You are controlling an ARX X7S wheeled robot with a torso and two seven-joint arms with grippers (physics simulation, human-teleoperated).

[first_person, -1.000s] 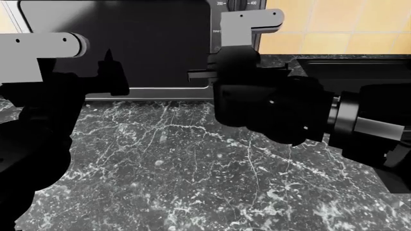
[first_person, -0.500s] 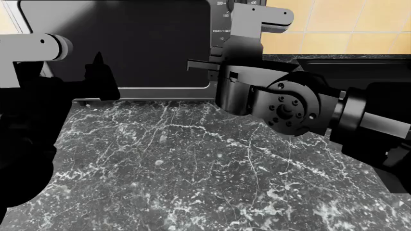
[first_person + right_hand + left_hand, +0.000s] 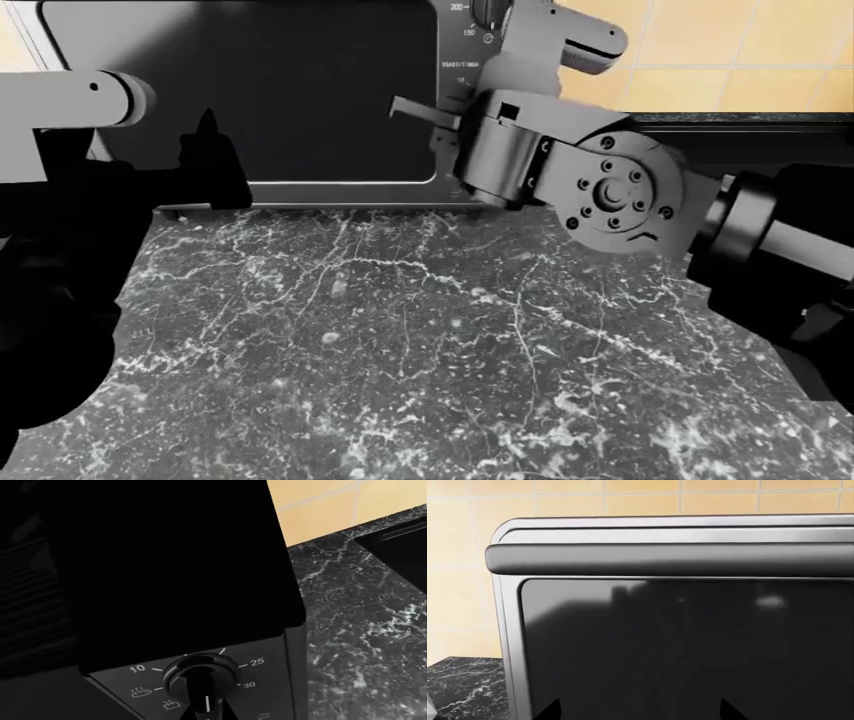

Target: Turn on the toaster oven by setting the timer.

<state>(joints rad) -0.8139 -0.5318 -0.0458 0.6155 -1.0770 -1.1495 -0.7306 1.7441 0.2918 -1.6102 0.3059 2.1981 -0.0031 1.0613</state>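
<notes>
The silver toaster oven (image 3: 267, 90) fills the back of the head view, its dark glass door (image 3: 680, 645) under a long handle (image 3: 667, 559). My right gripper (image 3: 454, 110) is rolled on its side against the control panel at the door's right and hides the timer there. In the right wrist view the timer (image 3: 200, 677), a black knob ringed by 10, 25 and 30, sits on the panel (image 3: 270, 700). My right gripper (image 3: 207, 715) is shut on its ridge. My left gripper (image 3: 640, 711) is open, facing the door's left half (image 3: 211, 140) and holding nothing.
Above the right gripper shows another black knob (image 3: 490, 12) ringed by 150, 200, 400. The oven stands on a black marble countertop (image 3: 400, 350) against a yellow tiled wall (image 3: 747, 50). A dark recess (image 3: 400, 535) lies in the counter to the oven's right.
The right wrist has rolled while the gripper stayed at the panel, its round flange now facing the head camera. The left arm shifted slightly left a second ago, then held still.
</notes>
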